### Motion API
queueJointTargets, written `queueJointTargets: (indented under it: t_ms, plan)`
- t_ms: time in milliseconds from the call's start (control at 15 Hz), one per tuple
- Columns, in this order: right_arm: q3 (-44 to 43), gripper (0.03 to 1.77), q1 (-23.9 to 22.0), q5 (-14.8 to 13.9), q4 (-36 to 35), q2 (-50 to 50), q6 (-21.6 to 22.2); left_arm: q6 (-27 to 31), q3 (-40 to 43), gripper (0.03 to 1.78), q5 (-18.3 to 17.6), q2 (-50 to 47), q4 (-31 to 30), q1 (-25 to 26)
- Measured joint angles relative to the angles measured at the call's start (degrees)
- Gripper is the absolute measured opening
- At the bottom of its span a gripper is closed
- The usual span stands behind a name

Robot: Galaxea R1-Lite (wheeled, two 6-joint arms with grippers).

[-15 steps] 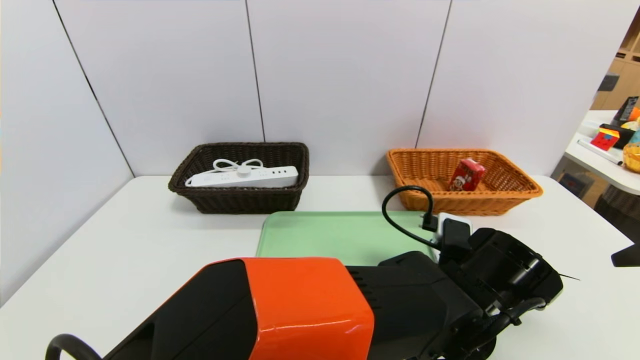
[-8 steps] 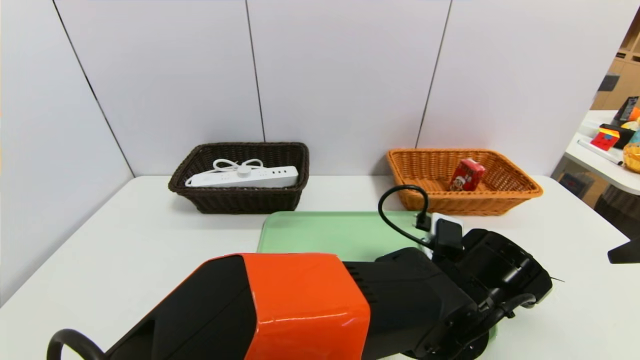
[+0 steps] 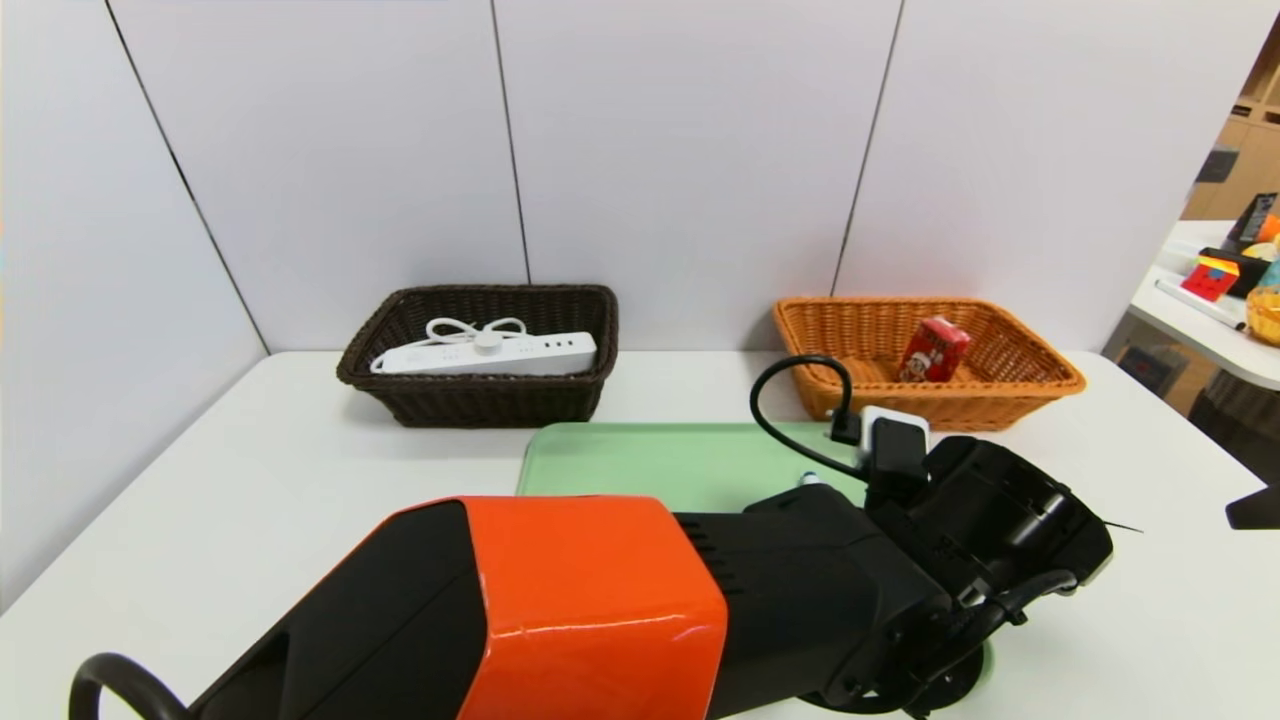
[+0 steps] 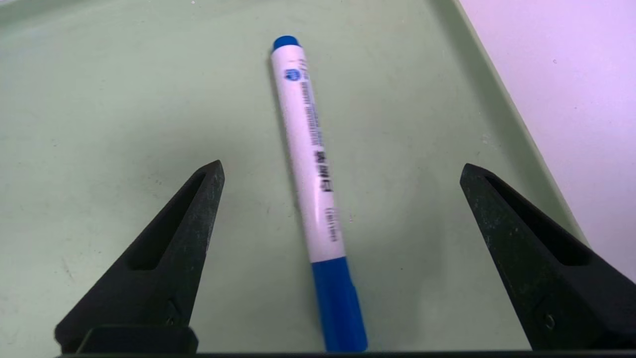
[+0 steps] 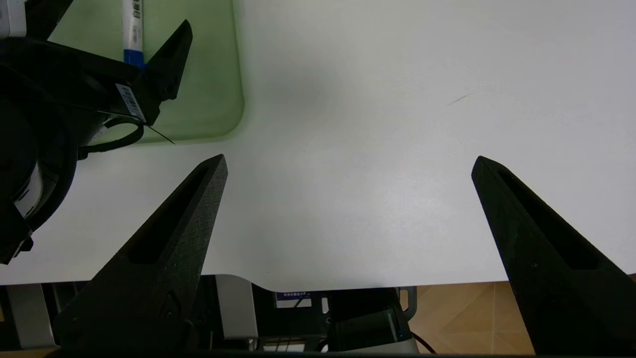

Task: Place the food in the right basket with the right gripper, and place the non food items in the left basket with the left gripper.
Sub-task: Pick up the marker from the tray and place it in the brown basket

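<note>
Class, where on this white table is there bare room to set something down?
Bare: the table's left part, beside the green tray, and the gap between the dark basket and orange basket. Crowded: the tray, where the open left gripper straddles the marker.

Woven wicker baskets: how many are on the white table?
2. The dark brown rectangular one stands at the back left; the orange-tan flared one at the back right. The arm could hide something small.
</note>
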Motion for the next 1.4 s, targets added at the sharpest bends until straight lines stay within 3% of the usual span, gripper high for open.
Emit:
queueJointTargets:
  t_ms: [667, 1400]
  plan:
    - [1.1, 1.70, -0.4, 0.7, -0.1, -1.1, 0.0, -7.6, 0.0, 1.69, 0.0, 1.0, 4.8, 0.6]
    - [1.9, 1.70, -1.3, 1.1, -0.2, -0.8, -0.3, -8.0, 0.0, 1.69, -0.1, 0.3, 5.4, 3.1]
